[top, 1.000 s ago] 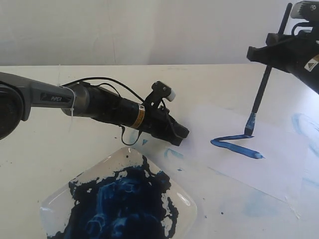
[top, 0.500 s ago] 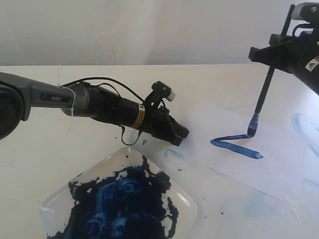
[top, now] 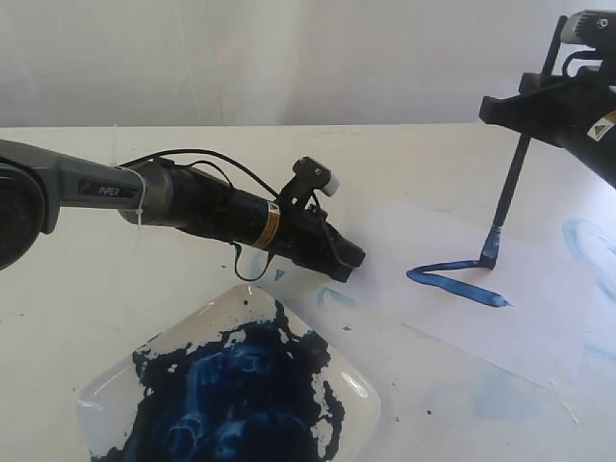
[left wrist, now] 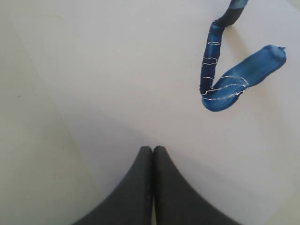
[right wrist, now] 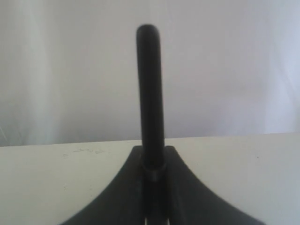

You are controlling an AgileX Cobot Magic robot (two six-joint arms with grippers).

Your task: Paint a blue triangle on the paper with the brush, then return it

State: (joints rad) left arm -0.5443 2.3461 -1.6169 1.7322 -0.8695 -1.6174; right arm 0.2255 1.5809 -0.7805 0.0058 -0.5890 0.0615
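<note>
Dish (top: pixel 358 385) up front, thick with dark blue paint and well apart from the action. Just behind it the left gripper (top: pixel 348 262) hangs low at the paper's near edge, jaws pressed together on nothing. The left wrist view shows its tips (left wrist: pixel 152 150) over the sheet, and I'd say it is hovering above the paper (top: pixel 520 322). Out on the sheet the triangle (top: pixel 452 279) is only two sides so far: a long upper stroke and a lower one, meeting in a sharp point nearest the left gripper and open at the other end. Now the change: over the last second the brush (top: pixel 510 188) has slid a touch further along the upper stroke. Its handle stands a little straighter, and the bristles sit right at that stroke's far end, apparently touching the paper. That looks like the corner being set. The closing side, down to the loose end of the lower stroke, is not yet painted, so the job is about two-thirds drawn, with the return to come. Furthest back, the right gripper (top: pixel 527 104) is clamped on the handle, which the right wrist view shows rising between the jaws.
</note>
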